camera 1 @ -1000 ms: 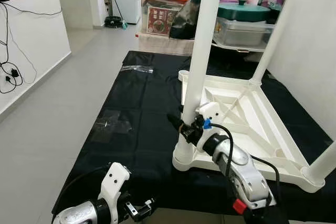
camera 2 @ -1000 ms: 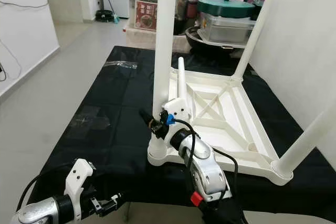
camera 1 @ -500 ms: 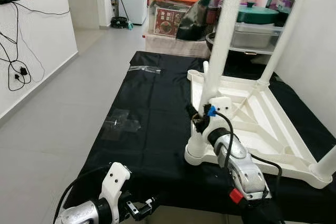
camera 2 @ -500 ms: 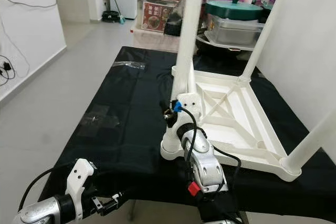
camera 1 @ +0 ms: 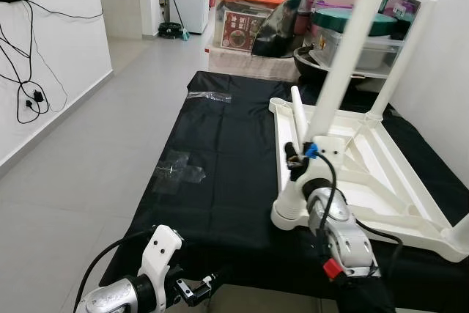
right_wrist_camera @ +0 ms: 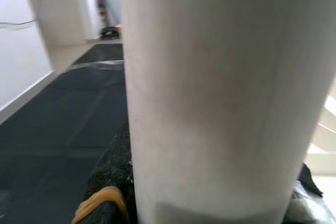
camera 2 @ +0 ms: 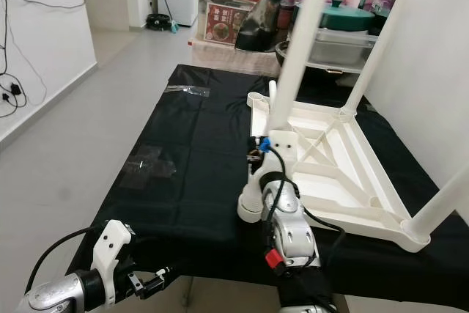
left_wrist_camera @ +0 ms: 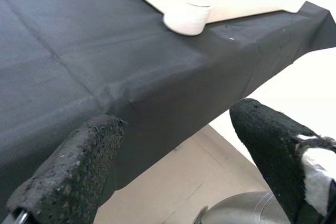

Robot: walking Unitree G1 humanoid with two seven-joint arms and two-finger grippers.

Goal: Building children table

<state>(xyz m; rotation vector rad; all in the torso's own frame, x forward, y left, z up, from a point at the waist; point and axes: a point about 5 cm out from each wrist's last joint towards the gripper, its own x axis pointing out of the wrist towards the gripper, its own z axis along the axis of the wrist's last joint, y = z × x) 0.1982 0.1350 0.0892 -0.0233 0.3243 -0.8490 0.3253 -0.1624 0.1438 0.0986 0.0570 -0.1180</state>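
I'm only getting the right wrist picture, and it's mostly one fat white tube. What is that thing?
Observer: It's a white table leg, standing in the near corner socket of an upside-down white plastic table. The right gripper is clamped on it low down.
Operator: Is the leg straight up?
Observer: No, it tilts, with its top leaning to the robot's right.
Operator: What is the table sitting on?
Observer: A black cloth spread over a low surface, with the table on the robot's right part of it.
Operator: And the other arm?
Observer: The left gripper is open at the near edge of the cloth, holding nothing.
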